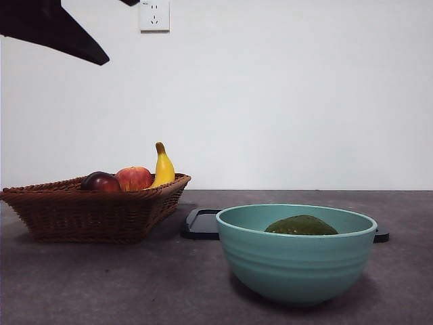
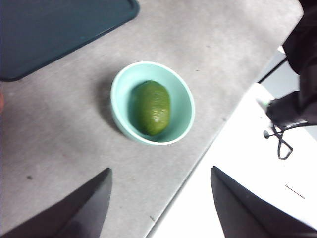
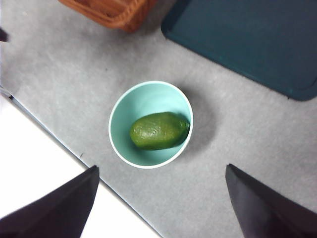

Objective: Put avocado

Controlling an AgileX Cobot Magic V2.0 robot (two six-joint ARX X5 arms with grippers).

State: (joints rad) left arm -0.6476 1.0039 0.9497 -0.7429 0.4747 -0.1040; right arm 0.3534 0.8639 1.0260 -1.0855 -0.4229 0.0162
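Observation:
The dark green avocado (image 1: pixel 301 225) lies on its side inside a pale teal bowl (image 1: pixel 295 264) near the table's front edge. From above, the avocado (image 2: pixel 152 107) fills the middle of the bowl (image 2: pixel 122 87); the right wrist view shows the same avocado (image 3: pixel 158 131) in the bowl (image 3: pixel 140 99). My left gripper (image 2: pixel 161 206) hangs high over the table, open and empty. My right gripper (image 3: pixel 161 203) is likewise high above the bowl, open, holding nothing. One arm shows only as a black tip (image 1: pixel 57 30) at the front view's top left corner.
A woven brown basket (image 1: pixel 88 210) at the left holds a red apple (image 1: pixel 134 178), a dark purple-red fruit (image 1: pixel 101 181) and a banana (image 1: pixel 163 166). A dark flat tray (image 1: pixel 201 224) lies behind the bowl. The table edge runs close to the bowl.

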